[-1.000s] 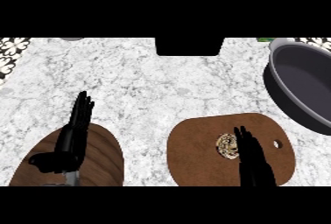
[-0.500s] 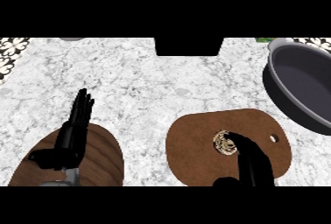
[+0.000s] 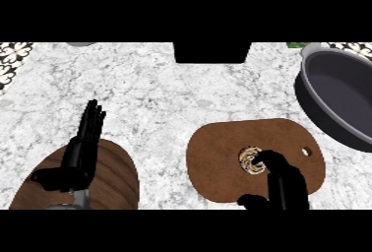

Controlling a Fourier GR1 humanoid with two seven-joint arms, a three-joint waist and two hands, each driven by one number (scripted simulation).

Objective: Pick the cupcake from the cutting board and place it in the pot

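The cupcake [image 3: 249,160] is a small pale round thing lying in the middle of the brown cutting board [image 3: 218,147]. My right hand [image 3: 282,179] comes in from the lower edge over the board. Its fingers [image 3: 267,157] bend down against the cupcake's right side and hide part of it, while the thumb [image 3: 251,199] stands apart, nearer the board's front edge. The dark grey pot [image 3: 341,93] stands at the right edge, beyond the board. My left hand [image 3: 76,160] rests open at the lower left, fingers straight and pointing away.
A darker oval wooden board [image 3: 116,177] lies under my left hand. A black box [image 3: 210,51] stands at the back centre. Patterned tiles [image 3: 11,59] show at the far left. Marble counter spreads between the boards and the pot.
My right hand has slid left and lower over the board, and its fingers have bent down onto the cupcake's right side. The left hand has not moved.
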